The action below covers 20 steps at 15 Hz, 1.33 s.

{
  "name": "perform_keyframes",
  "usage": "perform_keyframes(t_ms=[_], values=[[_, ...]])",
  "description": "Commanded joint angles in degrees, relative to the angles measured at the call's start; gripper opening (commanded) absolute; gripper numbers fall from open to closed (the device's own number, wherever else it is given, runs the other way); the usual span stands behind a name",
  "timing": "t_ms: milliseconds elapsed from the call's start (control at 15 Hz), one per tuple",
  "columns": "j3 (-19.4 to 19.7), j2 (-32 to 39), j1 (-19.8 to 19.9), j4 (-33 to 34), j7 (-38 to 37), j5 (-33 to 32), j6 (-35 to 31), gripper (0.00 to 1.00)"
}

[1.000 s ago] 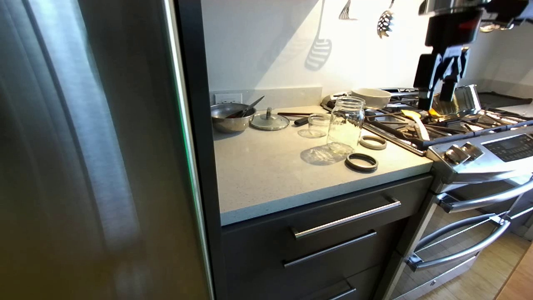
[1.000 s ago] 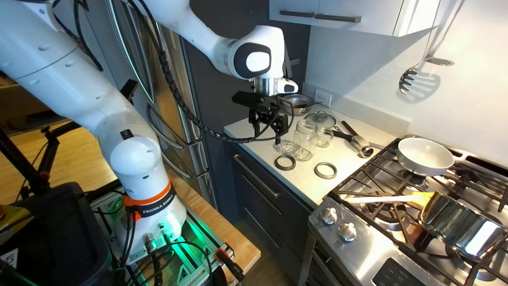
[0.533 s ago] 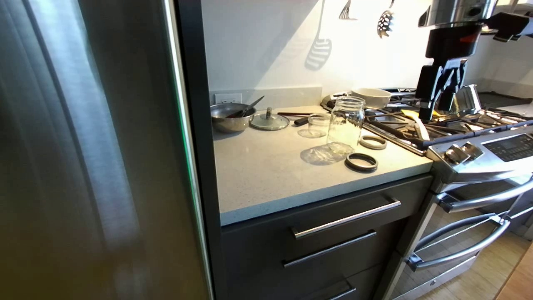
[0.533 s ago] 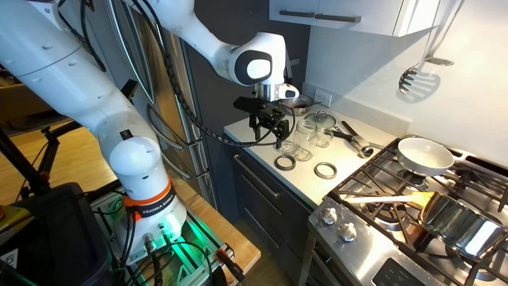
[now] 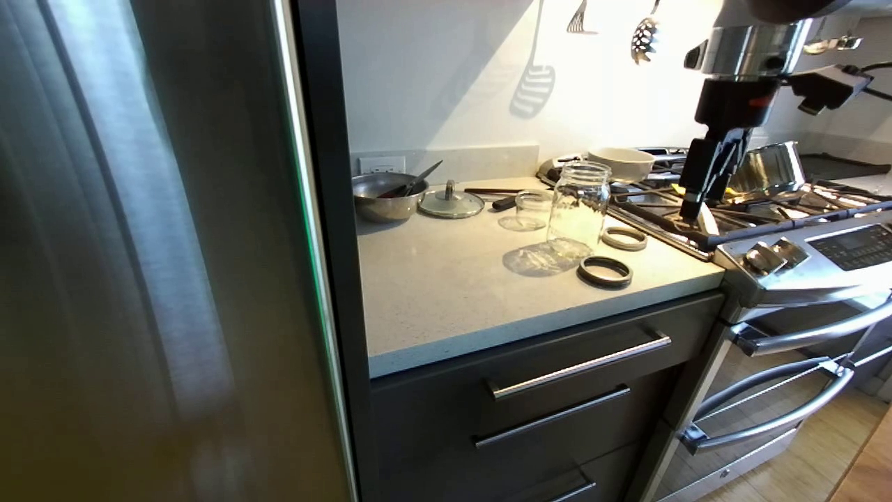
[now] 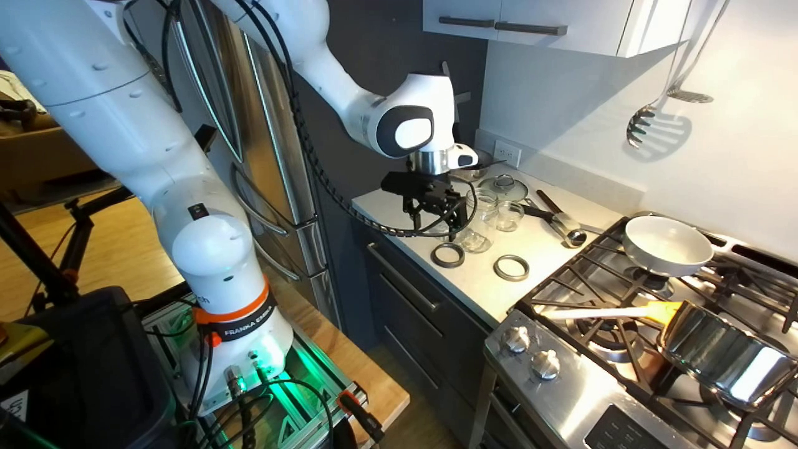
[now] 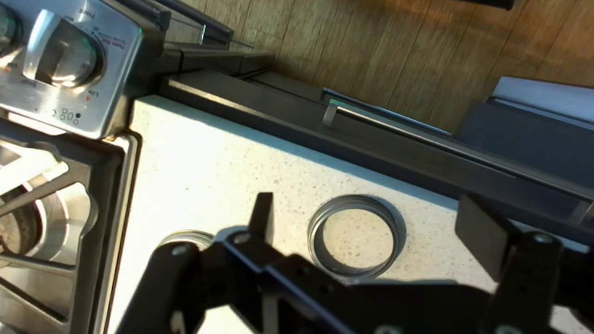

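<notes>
My gripper (image 7: 372, 222) is open and empty, with its black fingers wide apart. It also shows above the counter in both exterior views (image 5: 704, 201) (image 6: 437, 228). A dark metal ring (image 7: 356, 202) lies flat on the counter and appears between the fingers in the wrist view, below them and untouched. It shows in both exterior views (image 5: 605, 282) (image 6: 447, 264). A second, lighter ring (image 5: 624, 247) lies nearby; in the wrist view the gripper partly covers it (image 7: 185, 235). A large clear jar (image 5: 578, 209) stands behind the rings, partly hidden by the gripper in an exterior view (image 6: 479, 240).
A small glass jar (image 6: 510, 217), a glass lid (image 5: 451, 203), a metal bowl (image 5: 390, 207) and utensils (image 6: 561, 224) stand or lie farther back. The gas stove (image 6: 614, 368) bears a white bowl (image 6: 667, 249) and a tilted saucepan (image 6: 723, 358). A tall fridge (image 5: 174, 279) borders the counter.
My gripper has moved lower towards the counter, and to the right in the exterior view that shows the whole arm. It stays open. The rings and jars have not moved.
</notes>
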<state>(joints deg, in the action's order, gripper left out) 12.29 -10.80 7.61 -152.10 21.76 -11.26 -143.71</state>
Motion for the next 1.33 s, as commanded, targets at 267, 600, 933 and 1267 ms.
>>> perform_keyframes(t_ms=[267,600,933,1267], values=[[1.2,11.1,0.3,1.2,12.9,9.7,-11.7,1.0],[0.0,11.3,1.2,1.5,10.2,8.3,-10.3,1.0],[-0.5,13.3,1.5,2.2,10.8,13.3,-12.2,1.0],[-1.9,15.8,2.2,2.5,12.0,20.2,-16.8,1.0]])
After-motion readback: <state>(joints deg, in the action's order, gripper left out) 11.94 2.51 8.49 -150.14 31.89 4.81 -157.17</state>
